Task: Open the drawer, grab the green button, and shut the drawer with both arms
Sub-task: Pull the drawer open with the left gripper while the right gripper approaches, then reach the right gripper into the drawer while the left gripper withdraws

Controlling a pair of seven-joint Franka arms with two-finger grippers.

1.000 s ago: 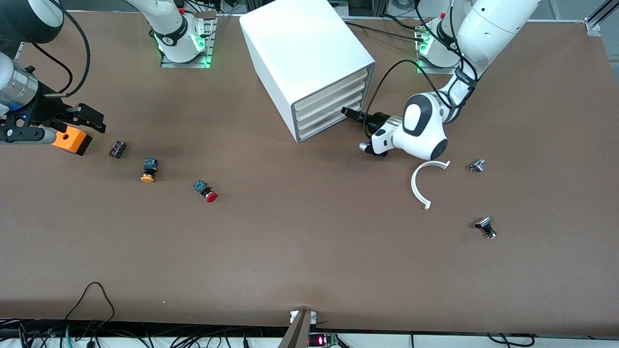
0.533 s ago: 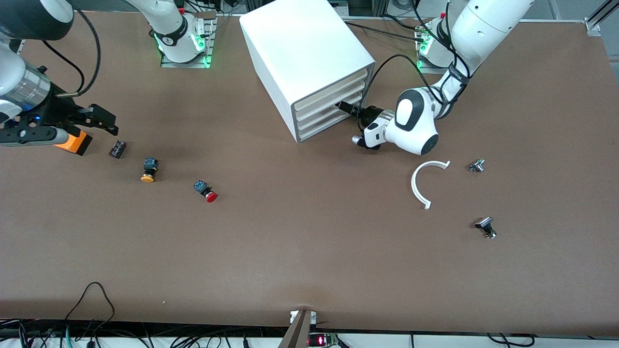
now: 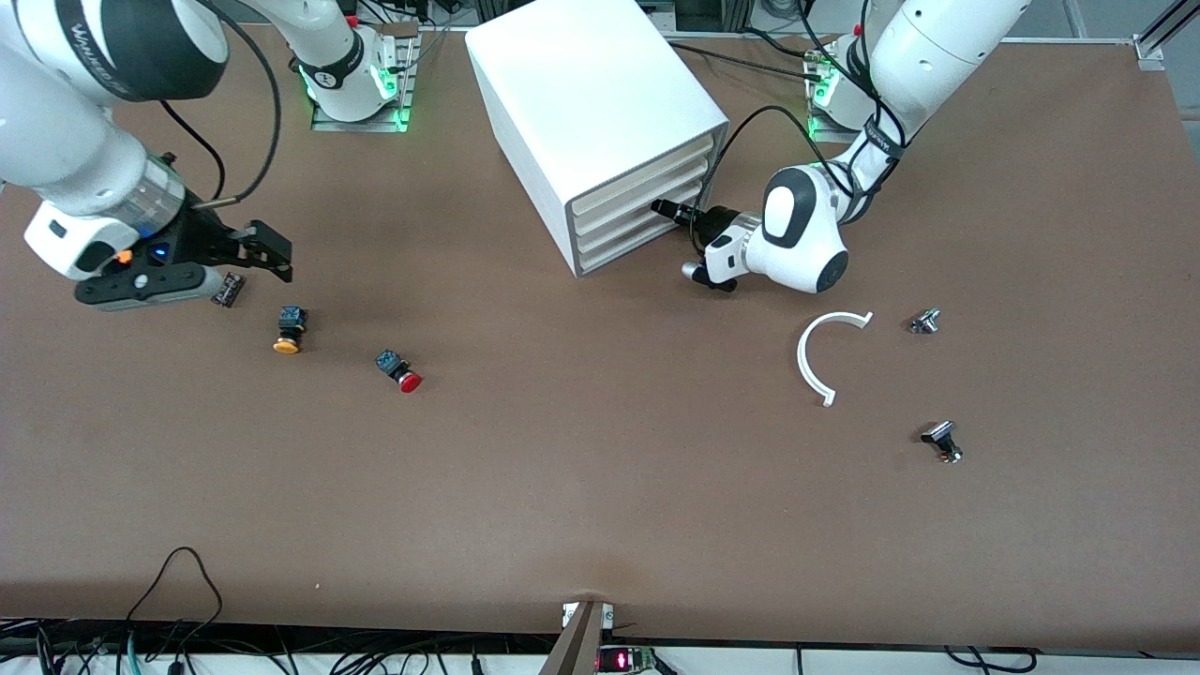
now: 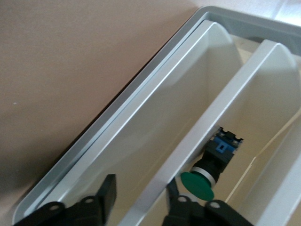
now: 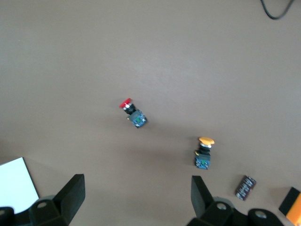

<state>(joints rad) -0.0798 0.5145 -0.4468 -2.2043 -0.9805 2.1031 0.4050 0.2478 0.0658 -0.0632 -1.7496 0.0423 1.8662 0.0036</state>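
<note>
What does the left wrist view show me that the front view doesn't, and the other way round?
Only the left wrist view shows the green-capped button lying inside a drawer, past the open left gripper. Only the front view shows the right gripper open above the table, near the orange-capped button and red-capped button; there the left gripper is at the cabinet's drawer fronts. Both show the cabinet.

I'm finding hardly any lettering I can read. White capitals are running along the black band (image 3: 98,37) of the right arm (image 3: 84,159), in the top corner of the front view, upside down and cut off, so I'm not making out a word. Small white print is showing on the black strap (image 3: 879,142) of the left arm (image 3: 937,47), too small to read. A red display (image 3: 614,659) is glowing at the bottom edge, its digits illegible.
</note>
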